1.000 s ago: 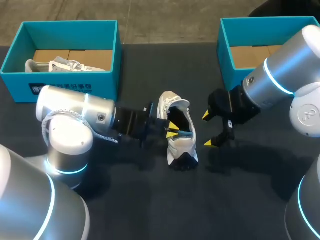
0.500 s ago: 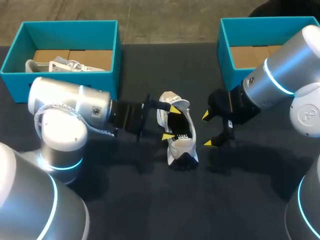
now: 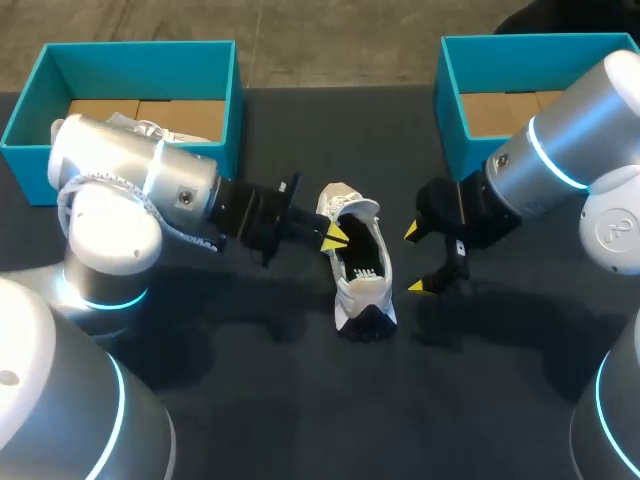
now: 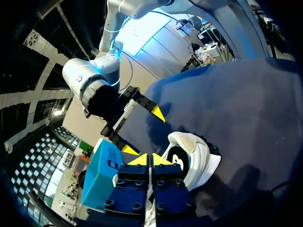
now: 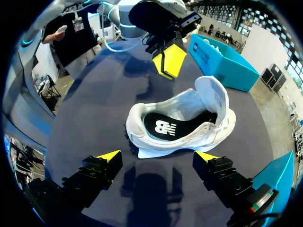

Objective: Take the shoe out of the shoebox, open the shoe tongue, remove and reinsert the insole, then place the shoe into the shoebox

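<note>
A white shoe (image 3: 362,270) lies mid-table, its opening showing a black insole (image 5: 163,126) with a white mark. Just left of the shoe's upper end, my left gripper (image 3: 335,237) is shut with nothing between its tips. In the left wrist view the shut tips (image 4: 150,160) sit beside the shoe (image 4: 196,158). To the shoe's right, my right gripper (image 3: 413,259) hangs wide open and apart from it. In the right wrist view the shoe (image 5: 189,130) lies ahead of the spread right gripper (image 5: 157,158), with the left gripper (image 5: 170,60) beyond it.
A teal shoebox (image 3: 215,100) at the back left holds another white shoe (image 3: 130,130). A second teal shoebox (image 3: 450,90) stands at the back right, close behind my right arm. Dark tabletop (image 3: 300,400) lies bare in front of the shoe.
My left gripper was inside the shoe's opening, spread wide, then drew back up and left out of the shoe and shut. The right arm has stayed still.
</note>
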You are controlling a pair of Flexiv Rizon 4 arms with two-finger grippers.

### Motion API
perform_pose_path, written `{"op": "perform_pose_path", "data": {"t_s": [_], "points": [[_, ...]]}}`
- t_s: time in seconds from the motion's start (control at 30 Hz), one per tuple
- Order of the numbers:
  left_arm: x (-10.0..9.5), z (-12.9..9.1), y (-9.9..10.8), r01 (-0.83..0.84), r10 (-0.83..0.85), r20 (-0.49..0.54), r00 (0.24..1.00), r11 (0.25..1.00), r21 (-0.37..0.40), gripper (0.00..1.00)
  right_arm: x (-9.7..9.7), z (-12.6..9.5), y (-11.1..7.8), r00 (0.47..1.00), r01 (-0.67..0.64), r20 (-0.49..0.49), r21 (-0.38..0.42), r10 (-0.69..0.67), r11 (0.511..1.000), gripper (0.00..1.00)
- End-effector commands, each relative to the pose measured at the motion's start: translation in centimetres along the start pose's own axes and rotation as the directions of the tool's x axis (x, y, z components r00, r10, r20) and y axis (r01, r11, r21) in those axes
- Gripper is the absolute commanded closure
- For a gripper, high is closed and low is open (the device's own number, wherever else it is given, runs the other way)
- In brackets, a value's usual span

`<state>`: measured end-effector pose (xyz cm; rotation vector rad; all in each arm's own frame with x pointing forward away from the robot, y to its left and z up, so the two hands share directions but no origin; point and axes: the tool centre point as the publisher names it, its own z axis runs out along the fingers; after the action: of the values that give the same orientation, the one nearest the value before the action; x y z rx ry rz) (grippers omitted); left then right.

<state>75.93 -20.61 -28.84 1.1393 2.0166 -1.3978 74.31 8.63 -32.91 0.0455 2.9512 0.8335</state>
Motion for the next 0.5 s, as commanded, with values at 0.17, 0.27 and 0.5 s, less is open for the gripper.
{"op": "perform_pose_path", "data": {"t_s": [0.17,0.27,0.5], "points": [[0.1,-0.1,0.3,-0.014,0.017,-0.18,0.984,1.0,0.019,1.0,0.0,-0.3,-0.1,1.0,0.002,0.008,0.008,-0.002,1.0,0.0],[0.3,-0.3,0.3,-0.021,0.027,-0.228,0.973,0.999,0.027,1.0,-0.2,-1.1,-0.4,1.0,0.002,0.017,0.023,-0.002,1.0,0.0],[0.3,-0.4,0.0,-0.017,0.038,-0.333,0.942,0.998,0.065,1.0,-0.6,-3.3,-1.1,1.0,0.003,0.009,0.084,-0.003,0.996,0.0]]}}
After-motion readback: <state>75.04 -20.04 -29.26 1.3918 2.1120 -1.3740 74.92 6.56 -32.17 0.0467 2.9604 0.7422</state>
